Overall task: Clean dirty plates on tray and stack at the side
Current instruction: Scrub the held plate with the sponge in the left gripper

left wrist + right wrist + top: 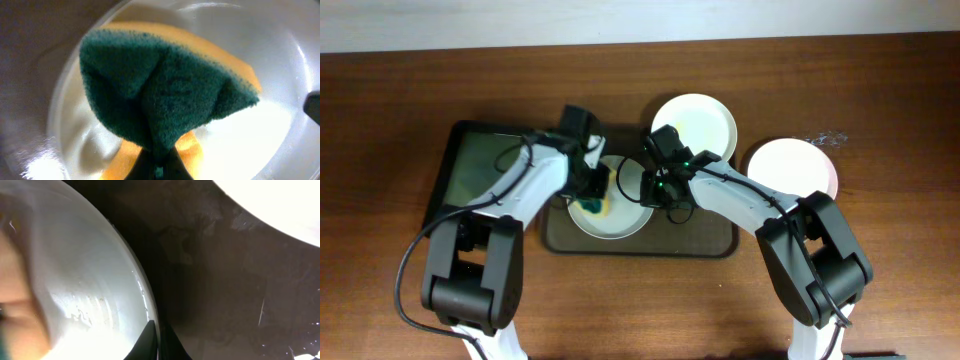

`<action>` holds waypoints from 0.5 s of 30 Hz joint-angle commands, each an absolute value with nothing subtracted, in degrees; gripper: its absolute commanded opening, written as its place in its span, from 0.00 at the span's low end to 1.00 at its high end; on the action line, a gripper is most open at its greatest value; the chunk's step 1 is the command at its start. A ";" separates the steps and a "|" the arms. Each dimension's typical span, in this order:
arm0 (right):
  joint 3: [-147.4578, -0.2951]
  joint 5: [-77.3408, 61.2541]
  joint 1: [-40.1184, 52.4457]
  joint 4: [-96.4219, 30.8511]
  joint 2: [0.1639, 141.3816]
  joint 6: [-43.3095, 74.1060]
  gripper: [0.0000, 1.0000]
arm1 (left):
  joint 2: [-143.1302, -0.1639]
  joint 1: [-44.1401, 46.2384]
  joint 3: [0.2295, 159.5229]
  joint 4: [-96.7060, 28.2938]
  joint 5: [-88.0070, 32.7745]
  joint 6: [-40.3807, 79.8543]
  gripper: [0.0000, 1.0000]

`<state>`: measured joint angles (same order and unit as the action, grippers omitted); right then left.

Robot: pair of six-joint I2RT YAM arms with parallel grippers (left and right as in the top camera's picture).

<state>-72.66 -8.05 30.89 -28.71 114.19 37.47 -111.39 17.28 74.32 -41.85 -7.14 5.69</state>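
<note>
**Sponge [165,90] on plate [623,222]**

Left gripper [158,166] clamped on the sponge, over the tray [705,242]. Right gripper [156,341] at the plate's 3 o'clock, seemingly pinched on its rim. Beyond, toward 1 and 2 o'clock: cream plate [698,122], pinkish plate [792,168].

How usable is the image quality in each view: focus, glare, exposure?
Overhead: sharp and evenly lit, though the rightmost plate is washed out. Left wrist: the sponge fills the frame in soft focus, and the white plate behind it blurs, with glare at lower left. Right wrist: mostly sharp, the sponge at left blurred, with bright wet highlights on the same plate's rim and dim surroundings.
</note>
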 commanded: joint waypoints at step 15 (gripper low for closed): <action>-72.66 -7.55 30.63 -29.34 115.68 37.23 0.04 | -111.66 16.12 71.35 -21.02 1.10 7.35 0.00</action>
<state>-72.66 -8.08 30.76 -28.82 114.19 37.45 -111.18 16.49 70.98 -23.68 -14.66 2.52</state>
